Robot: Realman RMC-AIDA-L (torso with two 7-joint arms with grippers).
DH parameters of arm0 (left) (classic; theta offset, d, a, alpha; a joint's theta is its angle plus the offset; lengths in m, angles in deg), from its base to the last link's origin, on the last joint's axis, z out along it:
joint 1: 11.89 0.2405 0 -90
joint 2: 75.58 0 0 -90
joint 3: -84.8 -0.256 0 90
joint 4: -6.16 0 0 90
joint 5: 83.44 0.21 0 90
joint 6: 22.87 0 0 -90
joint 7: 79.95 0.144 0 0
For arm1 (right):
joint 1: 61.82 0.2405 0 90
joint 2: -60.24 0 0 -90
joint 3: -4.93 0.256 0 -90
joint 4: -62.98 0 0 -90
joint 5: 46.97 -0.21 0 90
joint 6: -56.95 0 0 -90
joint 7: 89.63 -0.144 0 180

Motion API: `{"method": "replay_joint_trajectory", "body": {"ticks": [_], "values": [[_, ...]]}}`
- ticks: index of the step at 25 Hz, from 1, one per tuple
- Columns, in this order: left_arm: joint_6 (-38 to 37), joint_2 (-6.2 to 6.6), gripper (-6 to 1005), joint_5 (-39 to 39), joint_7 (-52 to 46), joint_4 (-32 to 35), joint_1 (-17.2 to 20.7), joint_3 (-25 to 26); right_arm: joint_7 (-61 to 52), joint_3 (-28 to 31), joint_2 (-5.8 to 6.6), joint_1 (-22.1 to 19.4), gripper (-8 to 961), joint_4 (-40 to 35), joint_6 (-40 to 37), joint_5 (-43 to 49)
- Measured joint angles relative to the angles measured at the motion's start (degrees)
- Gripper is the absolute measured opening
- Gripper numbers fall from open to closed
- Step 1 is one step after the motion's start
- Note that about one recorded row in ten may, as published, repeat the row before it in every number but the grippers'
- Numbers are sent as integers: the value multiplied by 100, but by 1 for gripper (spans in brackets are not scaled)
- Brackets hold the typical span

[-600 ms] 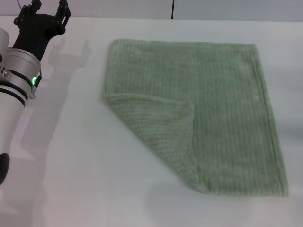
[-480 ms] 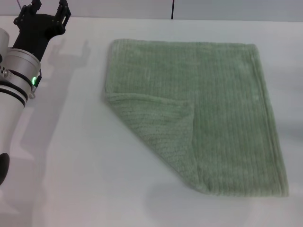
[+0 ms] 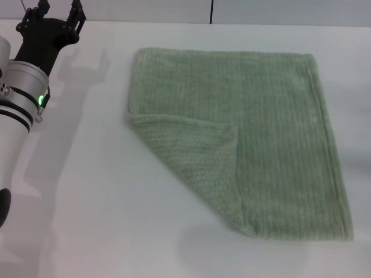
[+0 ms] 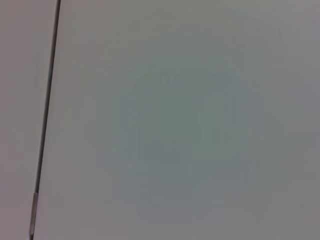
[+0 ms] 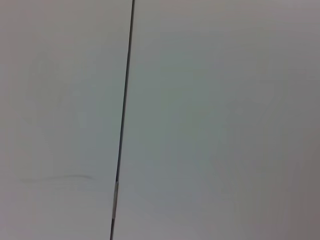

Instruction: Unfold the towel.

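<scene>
My left pincer [image 3: 56, 11], fingers spread and empty, has stayed at the surface's [image 3: 98, 191] far-left edge, so the towel [image 3: 261, 133] keeps its near-left corner folded over.

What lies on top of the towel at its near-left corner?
That corner of the towel is folded diagonally onto the towel itself as a triangular flap. The cloth beneath the flap is hidden. Nothing else lies there.

Left tool [image 3: 57, 7] has stayed in place.

head looks down, wrists face wall
</scene>
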Motion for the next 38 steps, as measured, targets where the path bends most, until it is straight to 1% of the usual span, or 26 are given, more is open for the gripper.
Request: {"method": "replay_joint_trajectory", "body": {"ticks": [21,22,23,24,27,28,31,35,38], "values": [[-17,4,683,0,0,-43,39,0,0,-38,-4,-2,714,68,-35,288],[-16,6,683,-1,0,-37,40,0,0,-48,3,12,714,69,-44,388],[-9,7,683,0,0,-26,39,0,0,-72,12,37,714,66,-56,698],[-9,7,683,0,0,-26,39,0,0,-72,12,37,714,66,-56,698],[5,8,683,0,0,-21,35,0,0,-88,16,54,714,13,-63,1415],[3,9,683,0,0,-20,34,0,1,-97,13,86,714,-12,-65,1844],[-8,9,683,0,0,-19,30,0,1,-189,7,136,713,-16,-83,2106],[-15,13,683,0,0,-17,27,0,0,-621,1,191,713,-60,-113,2330],[-14,13,682,0,0,-12,33,0,-8,-798,2,239,712,-77,-188,2476]]}}
